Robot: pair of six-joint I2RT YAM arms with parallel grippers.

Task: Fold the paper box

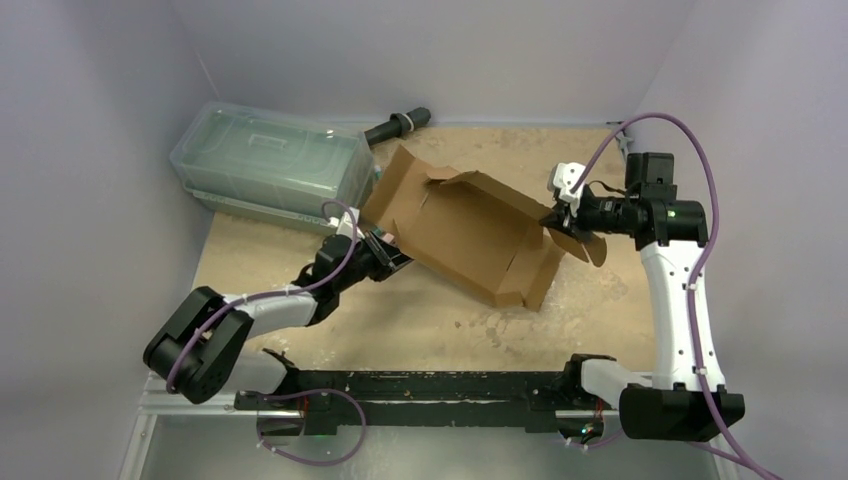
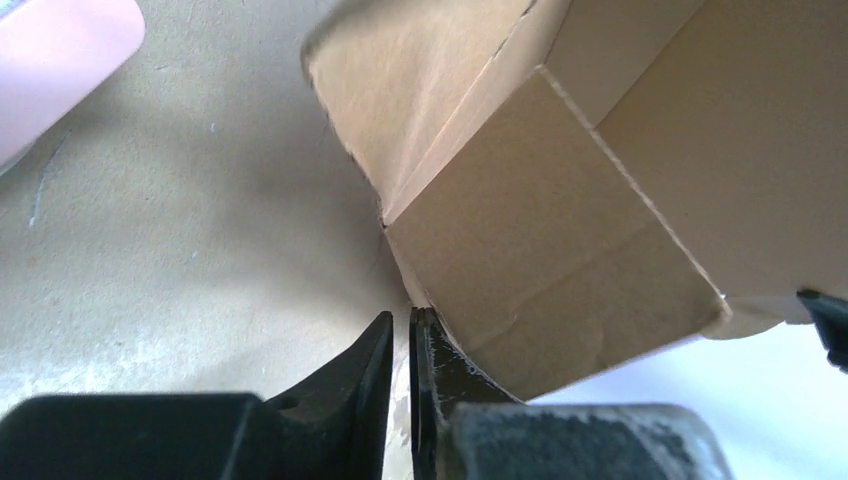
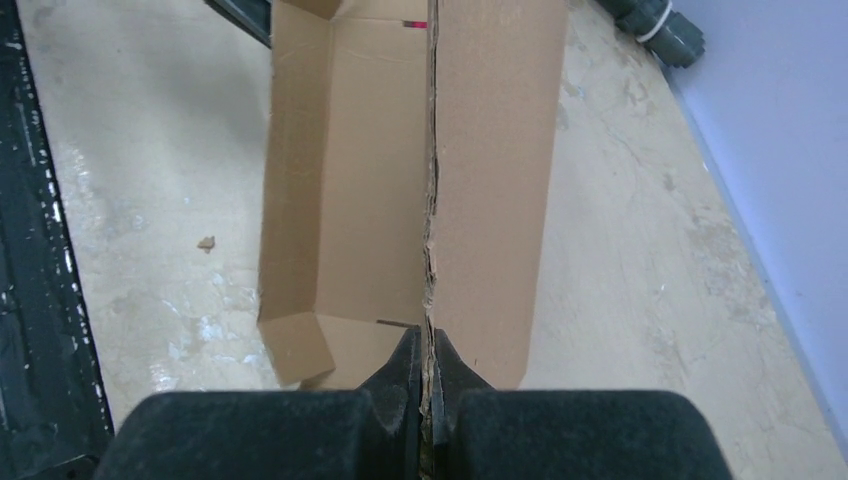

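Paper box (image 1: 470, 240) mid table (image 1: 420, 325), half-formed, tilted, far flap up. Right gripper (image 3: 427, 345) pinched tight on right wall's edge. Left gripper (image 2: 400, 322) at box's left corner: jaws nearly closed, thin slit, nothing between, corner against one finger. Clear lidded container (image 1: 270, 165) far-left.

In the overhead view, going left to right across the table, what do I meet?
clear plastic container → left hand → paper box → right hand, pinching the box's right flap.
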